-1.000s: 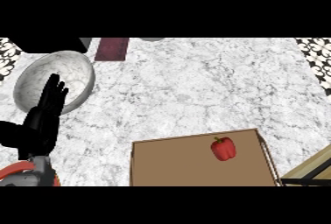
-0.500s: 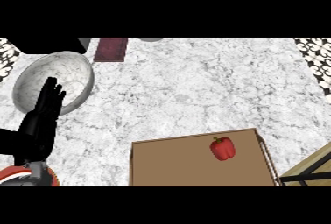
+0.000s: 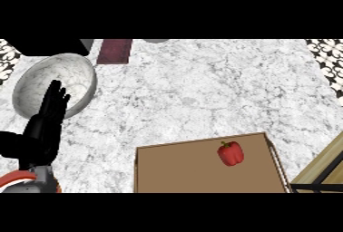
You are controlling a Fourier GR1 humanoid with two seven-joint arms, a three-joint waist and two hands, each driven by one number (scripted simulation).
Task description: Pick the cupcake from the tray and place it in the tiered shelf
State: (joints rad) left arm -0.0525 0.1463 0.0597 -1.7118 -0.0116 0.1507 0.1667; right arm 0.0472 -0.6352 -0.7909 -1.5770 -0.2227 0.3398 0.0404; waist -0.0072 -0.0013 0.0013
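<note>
A pale marbled surface (image 3: 201, 90) fills the view, with black-and-white patterned tiling (image 3: 328, 59) showing past its far corners. A brown tray (image 3: 181, 172) lies at the near edge, and a red bell pepper (image 3: 230, 153) rests on its right part. The wood-and-black tiered shelf (image 3: 325, 174) shows just right of the tray. Well left of the tray the left hand (image 3: 46, 122) rests, fingers straight and released, its tips over a marbled bowl (image 3: 64, 72). A dark red slab (image 3: 115, 50) lies far beyond the tray.

tray (image 3: 174, 174): brown, flat, lower centre | pepper (image 3: 230, 153): red, lying on tray's far right part | shelf (image 3: 323, 172): wooden corner beside tray
</note>
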